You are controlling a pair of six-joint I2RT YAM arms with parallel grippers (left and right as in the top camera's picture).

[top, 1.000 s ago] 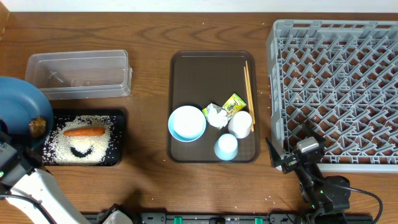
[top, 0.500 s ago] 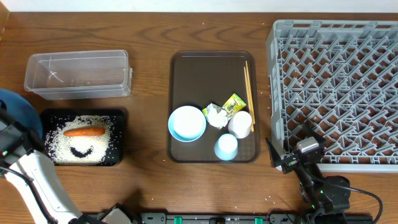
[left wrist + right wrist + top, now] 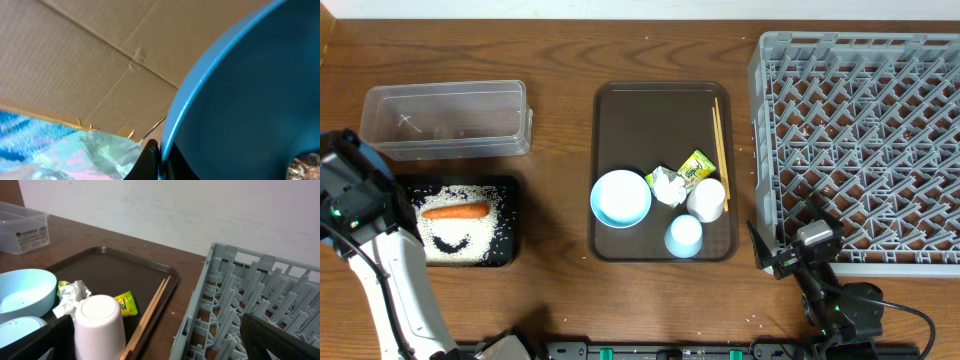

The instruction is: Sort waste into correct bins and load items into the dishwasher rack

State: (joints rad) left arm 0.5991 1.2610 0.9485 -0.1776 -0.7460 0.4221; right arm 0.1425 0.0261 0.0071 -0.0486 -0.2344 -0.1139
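Note:
My left gripper (image 3: 161, 161) is shut on the rim of the dark blue plate (image 3: 240, 90), which fills the right part of the left wrist view. A brownish lump (image 3: 306, 167) lies on the plate at the lower right. From overhead the left arm (image 3: 360, 200) stands beside the black tray (image 3: 505, 250), which holds rice (image 3: 445, 238) and the orange carrot (image 3: 455, 211). The clear tub (image 3: 445, 120) lies behind it. My right gripper (image 3: 772, 255) is open at the front left corner of the grey rack (image 3: 865, 150), with nothing between its fingers.
The brown serving tray (image 3: 650, 120) carries a pale blue bowl (image 3: 620, 198), crumpled paper (image 3: 668, 186), a green-yellow wrapper (image 3: 697, 167), a whitish cup (image 3: 707, 199), a pale blue cup (image 3: 684, 236) and chopsticks (image 3: 719, 150). Cardboard (image 3: 75, 60) shows behind the plate.
The left arm has swung right toward the black tray, and the plate has tipped from flat to nearly edge-on seen from overhead. The right arm has not moved.

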